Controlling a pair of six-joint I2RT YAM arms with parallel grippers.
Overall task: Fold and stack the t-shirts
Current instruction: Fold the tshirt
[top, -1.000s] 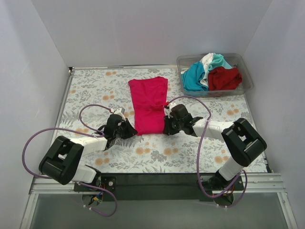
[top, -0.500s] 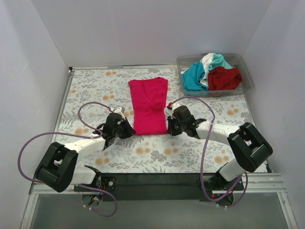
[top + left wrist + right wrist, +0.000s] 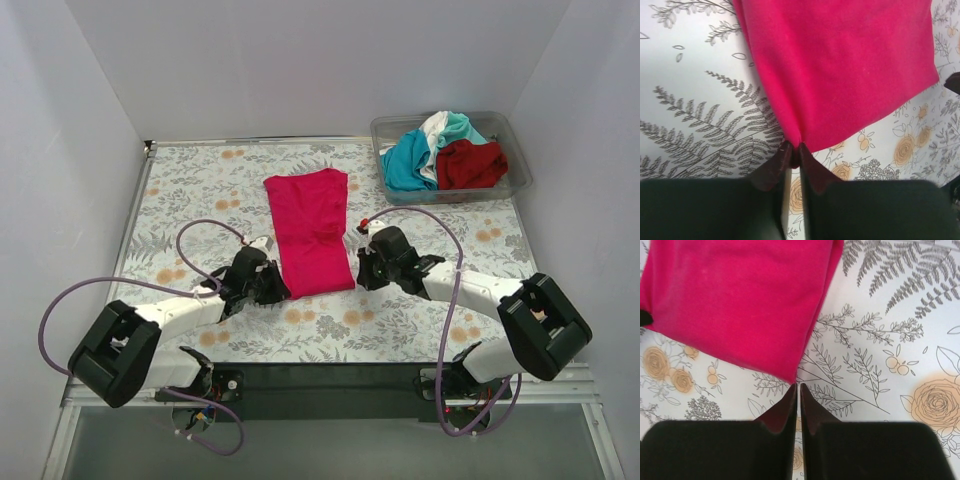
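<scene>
Pinched at its near left corner by the closed left hand (image 3: 284,292), the bright magenta-pink cloth t-shirt (image 3: 312,232), a long strip, has slid nearer across the floral desk (image 3: 200,190), probably ready for folding crosswise.

Magenta t-shirt (image 3: 310,232) folded flat, teal (image 3: 405,165), white (image 3: 432,130), red t-shirts (image 3: 470,165) bunched in bin (image 3: 452,196)

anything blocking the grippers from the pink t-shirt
Nothing visible. The left gripper is shut on one near corner of the magenta-pink cloth t-shirt; the right gripper is shut just off the other near corner.
</scene>
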